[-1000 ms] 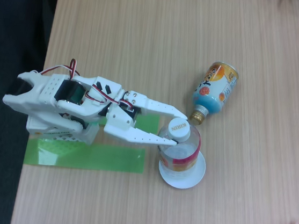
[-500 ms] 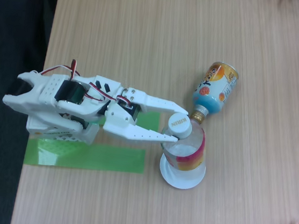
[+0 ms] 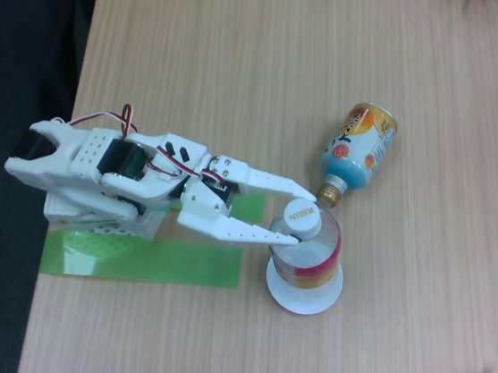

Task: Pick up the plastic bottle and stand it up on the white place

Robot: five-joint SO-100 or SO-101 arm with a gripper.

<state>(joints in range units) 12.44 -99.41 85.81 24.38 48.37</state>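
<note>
Upright – clear plastic bottle, white cap, red-yellow label band.

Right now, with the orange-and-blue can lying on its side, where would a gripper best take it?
Across the orange-and-blue can's straight body, from above. It lies flat on the wooden table, neck pointing at the plastic bottle, so both long sides look open; the narrow neck beside the bottle looks crowded.
</note>
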